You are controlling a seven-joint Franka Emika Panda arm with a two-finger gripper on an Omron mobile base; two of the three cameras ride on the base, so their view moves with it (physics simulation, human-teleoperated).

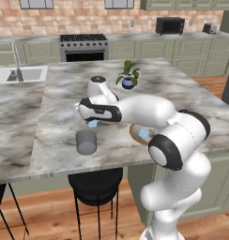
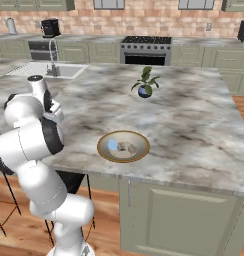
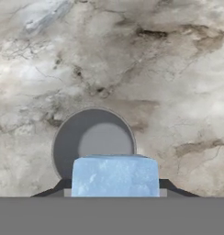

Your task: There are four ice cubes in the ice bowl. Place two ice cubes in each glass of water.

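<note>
My gripper [image 1: 93, 123] is shut on a pale blue ice cube [image 1: 94, 124], held a little above the marble counter. In the hand view the ice cube [image 3: 114, 176] sits between the dark fingertips [image 3: 56, 189] of the gripper [image 3: 114, 187]. A grey glass of water [image 3: 93, 142] stands below it, partly covered by the cube. From the left base the glass [image 1: 86, 142] stands just in front of the hand. The ice bowl [image 2: 139, 152] lies to the right with another ice cube [image 2: 113, 145] inside. My arm hides part of the bowl [image 1: 134, 133].
A small blue plant pot [image 1: 128, 83] with green leaves stands farther back on the island. A sink [image 1: 22, 75] is set in the counter at the far left. Black stools [image 1: 95, 185] stand below the island's near edge.
</note>
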